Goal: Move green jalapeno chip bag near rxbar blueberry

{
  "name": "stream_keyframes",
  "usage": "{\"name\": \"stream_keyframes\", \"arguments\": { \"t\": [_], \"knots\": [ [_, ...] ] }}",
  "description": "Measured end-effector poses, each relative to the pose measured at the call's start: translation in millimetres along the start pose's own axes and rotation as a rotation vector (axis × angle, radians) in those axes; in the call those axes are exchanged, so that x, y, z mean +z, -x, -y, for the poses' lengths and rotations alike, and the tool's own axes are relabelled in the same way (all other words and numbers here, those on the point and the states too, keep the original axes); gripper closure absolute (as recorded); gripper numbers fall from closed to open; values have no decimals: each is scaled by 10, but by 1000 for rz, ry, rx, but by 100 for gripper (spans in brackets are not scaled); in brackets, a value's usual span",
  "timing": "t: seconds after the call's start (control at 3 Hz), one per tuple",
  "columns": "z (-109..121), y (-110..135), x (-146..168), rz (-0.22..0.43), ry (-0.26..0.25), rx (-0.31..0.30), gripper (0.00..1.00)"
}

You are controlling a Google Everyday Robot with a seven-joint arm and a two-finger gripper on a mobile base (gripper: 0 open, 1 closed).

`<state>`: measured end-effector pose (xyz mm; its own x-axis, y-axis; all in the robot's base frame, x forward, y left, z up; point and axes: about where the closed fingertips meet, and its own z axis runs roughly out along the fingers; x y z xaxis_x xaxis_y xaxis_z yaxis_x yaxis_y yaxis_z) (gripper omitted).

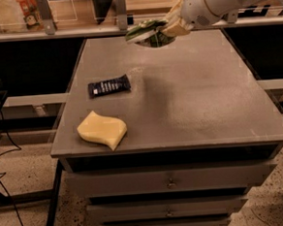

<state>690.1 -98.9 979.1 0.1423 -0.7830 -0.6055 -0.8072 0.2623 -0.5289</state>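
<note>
Hanging clear of the tabletop (204,101), the green jalapeno chip bag (145,33) is above the far edge, at about 12 o'clock. We note the claw (168,29) opening at the bag's right end, with the arm entering from 2 o'clock. The rxbar blueberry (109,86) lies flat at 9 o'clock, well apart from the bag. A yellow sponge (102,131) lies at 7 o'clock. We judge the carry should run toward 6 o'clock. The bag should be lowered onto bare surface just beside the bar's right end without covering the bar, and released only once it rests.
</note>
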Motion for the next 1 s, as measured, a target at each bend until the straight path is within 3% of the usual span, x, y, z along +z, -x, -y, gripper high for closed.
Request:
{"name": "stream_keyframes", "arguments": {
  "t": [0.33, 0.67, 1.0],
  "knots": [
    [-95, 91, 40, 60, 29, -6, 36],
    [-106, 106, 61, 62, 33, -7, 13],
    [-118, 116, 82, 63, 37, -8, 0]
  ]
}}
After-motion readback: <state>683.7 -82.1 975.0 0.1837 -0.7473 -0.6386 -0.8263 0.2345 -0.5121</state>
